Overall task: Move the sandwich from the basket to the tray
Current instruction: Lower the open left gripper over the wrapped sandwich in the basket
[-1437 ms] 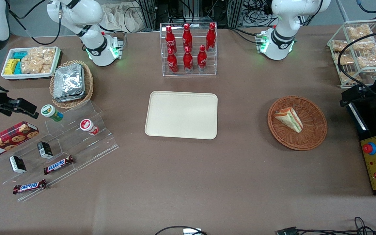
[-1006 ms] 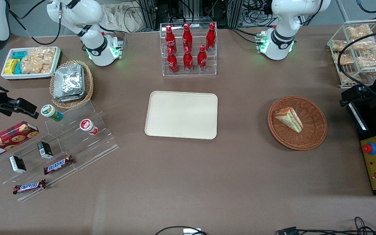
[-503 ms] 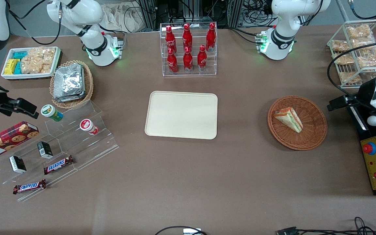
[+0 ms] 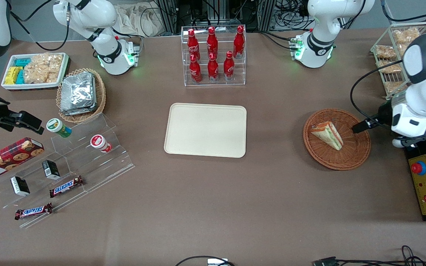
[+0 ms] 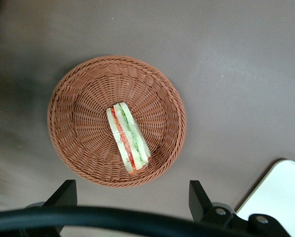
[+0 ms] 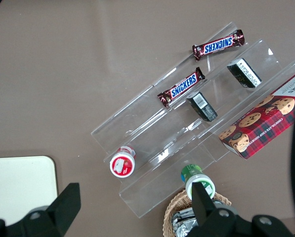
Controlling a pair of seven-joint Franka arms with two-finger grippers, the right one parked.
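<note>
Brown matte covering spread over the whole long table [image 4: 213,207], smooth but for faint creases, and filled most of the front view's frame. Along the upper edge of that frame the room showed as dark equipment racks and tangled black cables [image 4: 287,11]. More cables trailed over the lower edge.

At the middle of the frame lay the flat rectangular cream-beige tray with rounded corners [image 4: 205,130], with nothing on it. Above it in the frame stood a clear acrylic stand of red bottles [image 4: 213,55]. A stepped clear acrylic display [image 4: 87,162] with chocolate bars and small cups sat toward the parked arm's end of the table. A white wire rack of snack bags [image 4: 401,44] occupied the working arm's end, high in the frame.

The round reddish-brown woven wicker basket [image 4: 353,155] sat well apart from the tray, toward the working arm's end. In it, lying on its side, was the triangular white-bread sandwich in clear wrap [image 4: 327,135], its green and red-orange layers plain in the wrist view [image 5: 129,144].

The left arm's gripper [image 5: 130,183] hung above the table by the basket's rim. Its two black fingers [image 5: 65,191] were spread wide and grasped nothing, and the sandwich lay untouched below them.
</note>
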